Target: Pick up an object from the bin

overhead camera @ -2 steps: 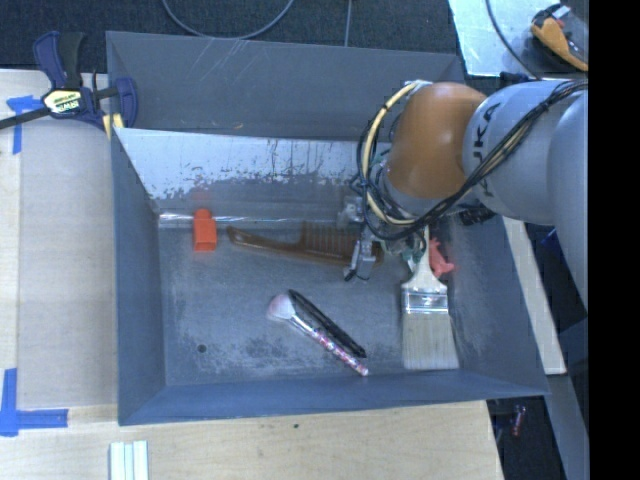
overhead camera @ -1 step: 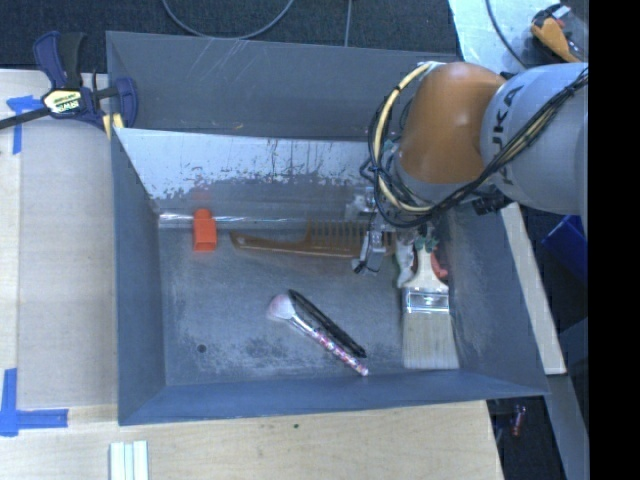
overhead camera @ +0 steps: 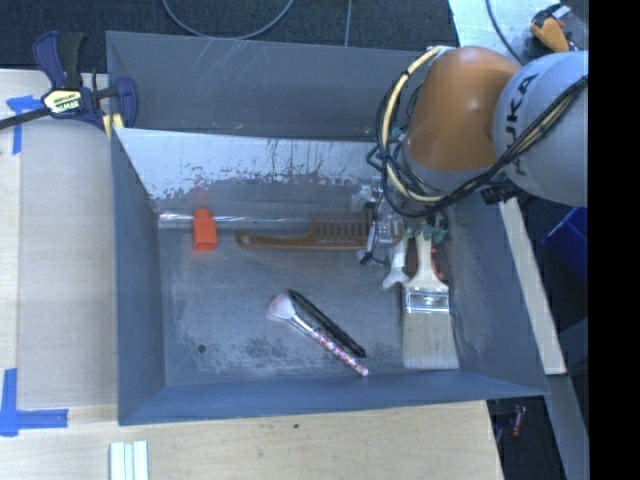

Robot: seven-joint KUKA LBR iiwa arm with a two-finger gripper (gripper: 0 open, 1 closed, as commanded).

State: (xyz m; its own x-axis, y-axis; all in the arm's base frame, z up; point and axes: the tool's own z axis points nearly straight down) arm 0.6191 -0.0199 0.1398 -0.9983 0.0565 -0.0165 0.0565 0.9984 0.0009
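Closest to us, near the front wall of the grey bin (overhead camera: 140, 298), a slim makeup brush (overhead camera: 325, 336) lies slantwise on the floor, its light, pink-patterned handle pointing to the front right and its pale pink tuft to the back left. To its right, in the front right corner, a flat paintbrush (overhead camera: 430, 333) lies with its wide tan bristles toward us and its white handle pointing away. The end effector (overhead camera: 392, 240) hangs just over the far tip of that handle, beside the toothed end of a brown comb (overhead camera: 290, 238) that stretches leftward along the back of the floor. We cannot tell whether the end effector is spread or pressed together, nor whether it touches either thing. Left of the comb's handle stands a small orange block (overhead camera: 204, 230). Farther back, the arm's orange cover (overhead camera: 455, 108) and its cables rise above the bin's right rear.
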